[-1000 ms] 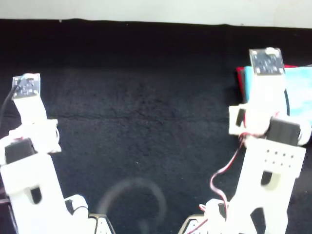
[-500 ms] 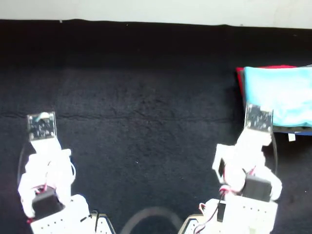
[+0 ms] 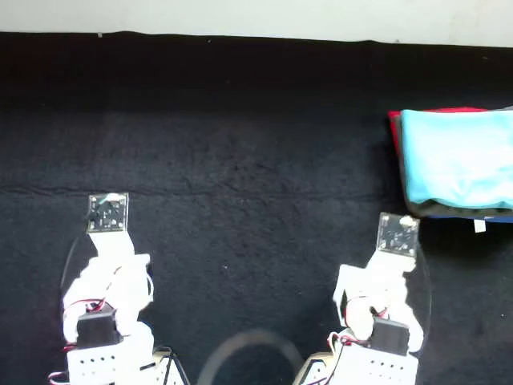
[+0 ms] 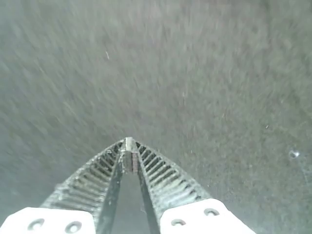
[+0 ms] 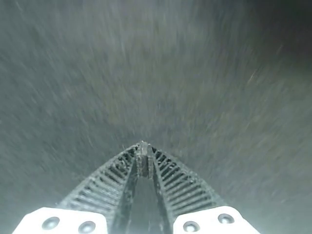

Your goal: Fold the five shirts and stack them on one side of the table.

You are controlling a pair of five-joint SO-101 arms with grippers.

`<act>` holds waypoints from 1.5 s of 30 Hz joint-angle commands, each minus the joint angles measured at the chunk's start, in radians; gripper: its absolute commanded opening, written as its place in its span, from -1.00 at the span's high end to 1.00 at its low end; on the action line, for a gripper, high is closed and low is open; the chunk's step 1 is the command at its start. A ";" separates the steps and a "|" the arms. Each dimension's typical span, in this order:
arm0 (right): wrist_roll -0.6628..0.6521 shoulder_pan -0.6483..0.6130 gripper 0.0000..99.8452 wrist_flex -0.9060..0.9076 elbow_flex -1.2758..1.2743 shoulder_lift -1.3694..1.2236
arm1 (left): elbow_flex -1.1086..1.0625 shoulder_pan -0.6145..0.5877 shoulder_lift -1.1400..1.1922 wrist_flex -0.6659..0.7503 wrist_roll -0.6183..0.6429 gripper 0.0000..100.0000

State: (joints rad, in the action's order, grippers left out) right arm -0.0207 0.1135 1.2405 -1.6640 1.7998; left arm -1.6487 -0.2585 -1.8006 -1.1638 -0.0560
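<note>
Shirt stack [image 3: 457, 164] on table [image 3: 240, 144], far right; arms [image 3: 108, 265] along near edge.

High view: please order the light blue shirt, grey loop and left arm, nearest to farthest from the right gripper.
1. Light blue shirt, on the right side, just beyond the right gripper.
2. Grey loop, at the near edge, centre.
3. Left arm, far across on the left side.

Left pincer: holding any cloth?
No, the left pincer is shut with nothing between its tips, over the black table cover.
</note>
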 commanded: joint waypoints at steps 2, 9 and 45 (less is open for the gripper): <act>0.006 -0.001 0.98 -0.018 -0.150 0.002 | -0.047 0.033 -0.008 -0.034 0.023 0.98; 0.002 0.002 0.98 -0.012 -0.137 0.002 | -0.045 0.036 -0.010 -0.176 0.025 0.98; 0.002 -0.113 0.98 -0.010 -0.137 0.030 | -0.045 0.211 -0.010 -0.172 0.025 0.98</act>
State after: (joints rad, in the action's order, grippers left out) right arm -0.0207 0.0077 1.2390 -1.6717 1.8290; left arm -1.6794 -0.0621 -1.8082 -1.3265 -0.0361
